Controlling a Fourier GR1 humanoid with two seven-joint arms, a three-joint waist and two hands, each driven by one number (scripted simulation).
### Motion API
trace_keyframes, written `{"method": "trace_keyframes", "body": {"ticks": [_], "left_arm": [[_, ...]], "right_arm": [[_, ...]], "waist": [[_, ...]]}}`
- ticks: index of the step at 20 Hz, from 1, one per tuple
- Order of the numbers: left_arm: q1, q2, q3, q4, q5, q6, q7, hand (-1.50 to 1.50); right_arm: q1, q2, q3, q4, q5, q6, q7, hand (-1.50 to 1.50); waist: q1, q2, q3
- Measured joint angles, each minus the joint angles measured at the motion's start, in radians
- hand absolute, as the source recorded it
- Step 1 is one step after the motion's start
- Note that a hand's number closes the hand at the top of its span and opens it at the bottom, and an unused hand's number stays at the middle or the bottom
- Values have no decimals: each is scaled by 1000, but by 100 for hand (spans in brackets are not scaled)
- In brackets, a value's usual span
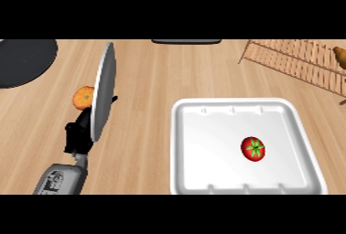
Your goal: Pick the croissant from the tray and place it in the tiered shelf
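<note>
The brown croissant (pixel 340 55) shows at the far right edge, lying on the wooden wire tiered shelf (pixel 297 61) at the upper right. The white tray (pixel 196 137) sits at the lower right and holds only a red tomato (pixel 253 148). My left hand (pixel 79 135) rests at the lower left with its fingers pointing up, closed on a thin grey plate (pixel 103 98); the plate, held upright and seen nearly edge-on, covers part of it. The right hand does not show.
An orange (pixel 82 97) lies just left of the grey plate. A large dark round plate (pixel 24 59) fills the upper left corner. A dark flat object (pixel 186 41) sits at the top edge. Bare wooden counter (pixel 145 91) lies between plate and tray.
</note>
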Motion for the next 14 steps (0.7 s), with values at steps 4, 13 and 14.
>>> {"method": "trace_keyframes", "body": {"ticks": [4, 13, 14], "left_arm": [[-12, -15, -4, 9, -17, 14, 6, 0], [-10, -22, 9, 19, -22, 4, -1, 0], [-2, -29, 2, 9, -29, 12, 4, 0]], "right_arm": [[10, 12, -31, -47, -62, -28, -28, -150], [10, 26, -48, -172, -203, -11, -89, -150], [5, 20, -52, -190, -213, -9, -88, -150]], "waist": [[-2, 0, 0], [-4, -2, 0], [-4, -3, 0]]}}
